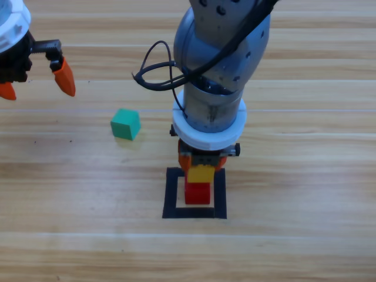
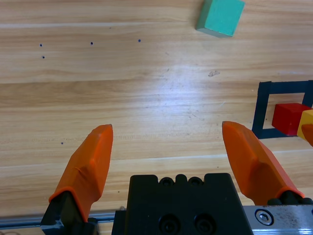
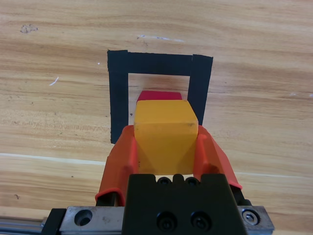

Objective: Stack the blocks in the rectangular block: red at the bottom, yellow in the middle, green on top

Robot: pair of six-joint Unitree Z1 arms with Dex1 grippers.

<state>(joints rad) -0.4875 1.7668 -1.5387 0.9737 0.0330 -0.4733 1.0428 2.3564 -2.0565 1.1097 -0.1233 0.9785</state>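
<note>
The red cube (image 1: 198,193) (image 3: 158,95) sits inside the black tape rectangle (image 1: 171,194) (image 3: 118,93). My right gripper (image 1: 201,166) (image 3: 166,147) is shut on the yellow cube (image 1: 200,173) (image 3: 165,132), which is over the red one; whether the two touch I cannot tell. The green cube (image 1: 126,124) (image 2: 220,17) lies on the table to the left of the rectangle. My left gripper (image 1: 35,82) (image 2: 171,147) waits open at the upper left with nothing between its jaws. The left wrist view also shows the rectangle (image 2: 259,110), the red cube (image 2: 288,117) and an edge of the yellow cube (image 2: 306,125) at its right side.
The right arm's grey body (image 1: 220,64) rises over the back of the rectangle and hides the table behind it. A black cable (image 1: 155,70) loops out on its left side. Bare wooden table (image 1: 305,194) lies around the rectangle.
</note>
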